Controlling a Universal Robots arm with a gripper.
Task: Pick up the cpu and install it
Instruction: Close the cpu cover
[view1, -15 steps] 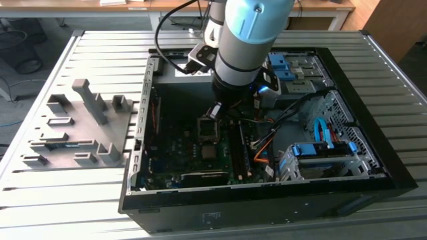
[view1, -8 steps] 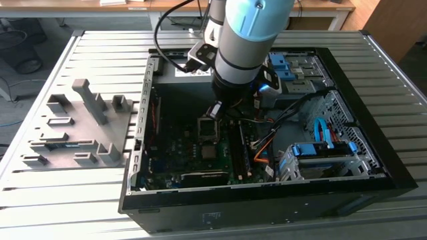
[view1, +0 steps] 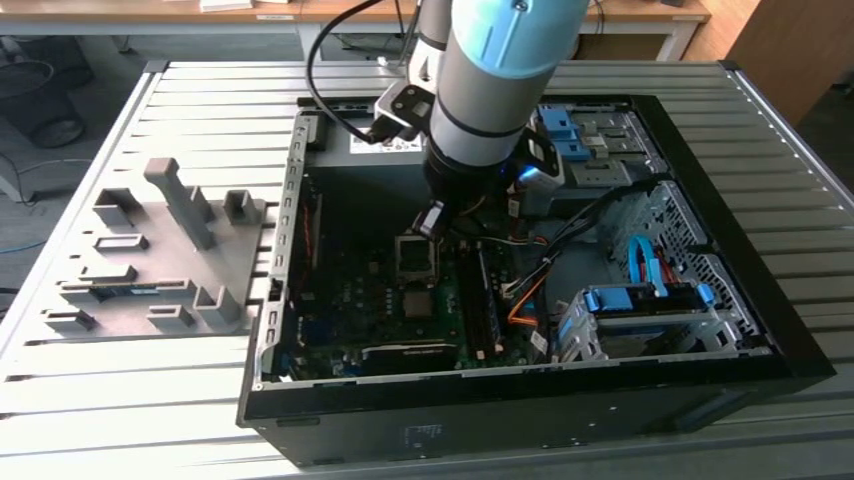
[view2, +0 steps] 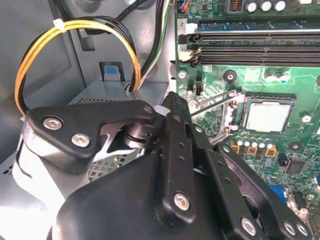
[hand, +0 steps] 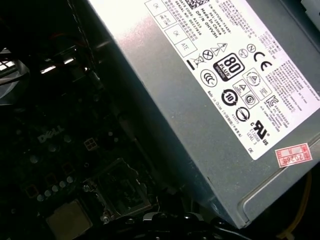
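Note:
The cpu (view2: 267, 116), a small square chip with a silvery top, lies flat in its socket on the green motherboard (view2: 295, 55). It also shows in the exterior view as the cpu (view1: 418, 303) and as a pale square in the first wrist view, cpu (hand: 67, 220). My black gripper (view2: 167, 106) hangs above the board beside the socket, apart from the chip, shut with nothing in it. In the exterior view the gripper (view1: 430, 226) sits over the socket's raised metal plate (view1: 416, 256). A thin socket lever (view2: 215, 100) stands up near the fingertips.
The board lies inside an open black computer case (view1: 534, 420) on a slatted table. A grey power-supply box (hand: 200, 100) with a white label is close by. Yellow cables (view2: 30, 65), memory slots (view2: 250, 42), blue drive bays (view1: 641, 305) and a grey parts holder (view1: 160, 250) surround the work.

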